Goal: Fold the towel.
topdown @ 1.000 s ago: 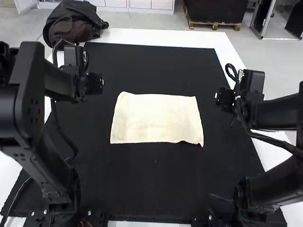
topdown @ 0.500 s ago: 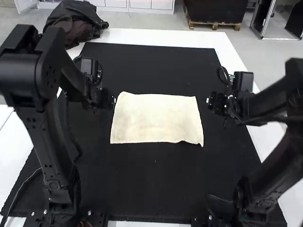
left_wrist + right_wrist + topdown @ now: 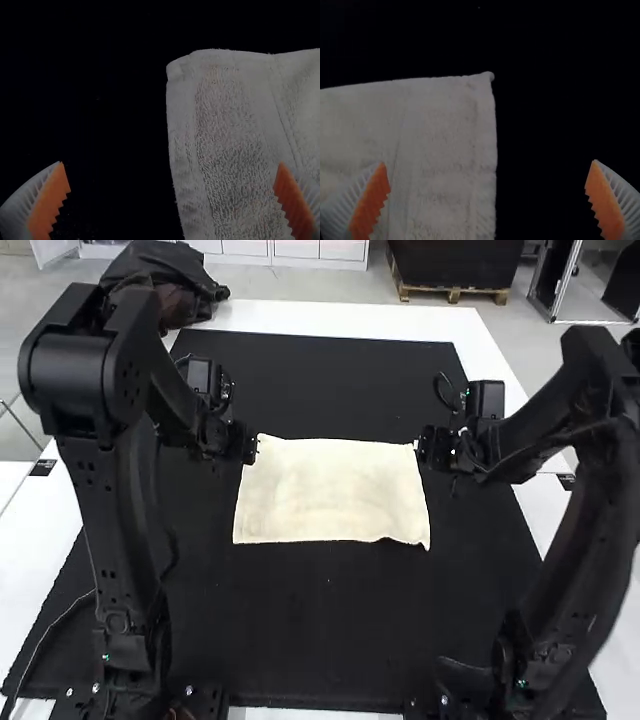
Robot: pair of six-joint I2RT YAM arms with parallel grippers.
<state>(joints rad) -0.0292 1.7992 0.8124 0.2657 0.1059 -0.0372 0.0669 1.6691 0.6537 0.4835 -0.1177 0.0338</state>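
Towel (image 3: 330, 490): rectangular, cream-white, lying flat near the middle of the black mat (image 3: 330, 620), which covers much of the white table (image 3: 350, 315). Long axis runs left to right, across the space between the 2 arms; the 2 short sides run near to far, leaning slightly toward each other at the far end. Near edge almost straight, with a small ripple toward its right end and that corner drawn to a short point. Number of layers: cannot tell.

Left gripper (image 3: 252, 448): at the far left corner. In the left wrist view, the gripper (image 3: 171, 163) has its 2 fingers spread wide, 1 over the towel and 1 over the mat; grips nothing.

Right gripper (image 3: 418, 445): at the far right corner. In the right wrist view, the gripper (image 3: 488, 162) is likewise wide open, 1 finger over cloth, 1 over mat; no cloth held.

Materials: terry pile, looped and rough, beside a smoother woven band parallel to the short side; thick hem along the border. Left far corner rounded; right far corner squarer, with a small nub at its tip. Fingers white and ribbed; pads (image 3: 50, 200) orange, with a sawtooth edge. Mat matte and dark.
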